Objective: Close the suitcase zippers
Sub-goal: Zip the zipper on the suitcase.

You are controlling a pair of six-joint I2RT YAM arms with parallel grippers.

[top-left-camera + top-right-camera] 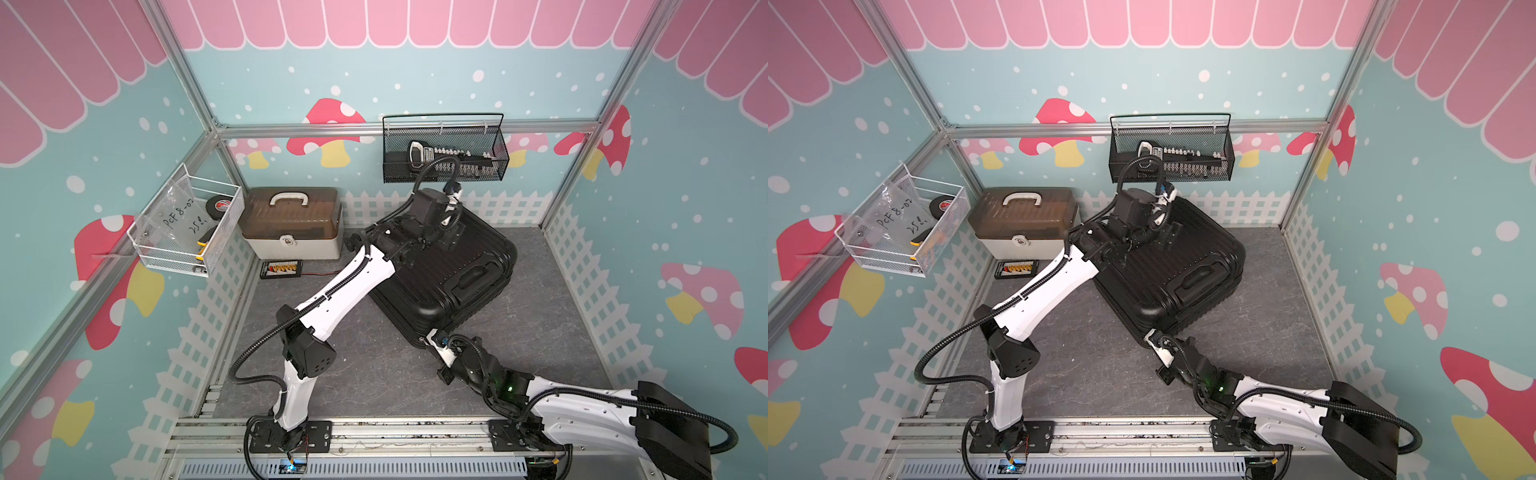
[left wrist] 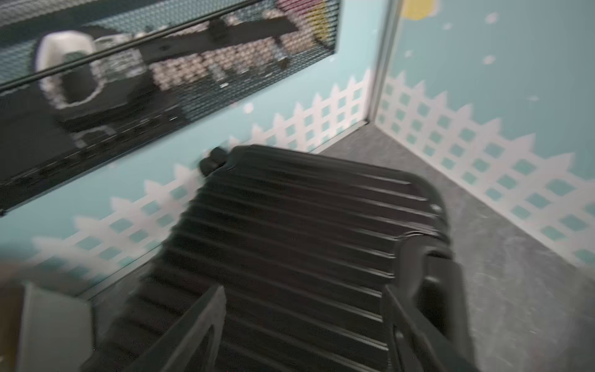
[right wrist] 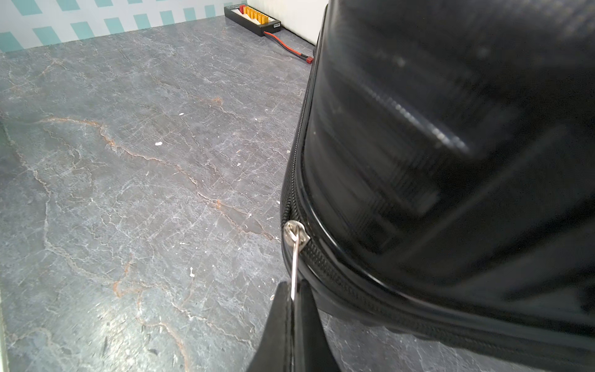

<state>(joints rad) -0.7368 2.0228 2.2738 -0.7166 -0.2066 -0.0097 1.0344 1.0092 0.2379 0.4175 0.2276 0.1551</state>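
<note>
The suitcase (image 1: 457,270) lies flat and shut on the grey floor (image 1: 353,365), ribbed shell up and set on a diagonal. Its ribs and long axis run from the wheel end, turned toward the back wall near the brown-lidded box (image 1: 291,224), to the handle end, which faces front right, so one corner points to the front. At that near corner the right gripper (image 3: 293,301) is pinched tight on the thin metal tab of a zipper pull (image 3: 294,233), whose slider sits on the zippers (image 3: 322,261) where the track bends round the corner. The left gripper (image 2: 302,290) hovers over the far part of the shell, fingers (image 2: 199,322) spread wide with nothing between them; that wrist view is blurred
</note>
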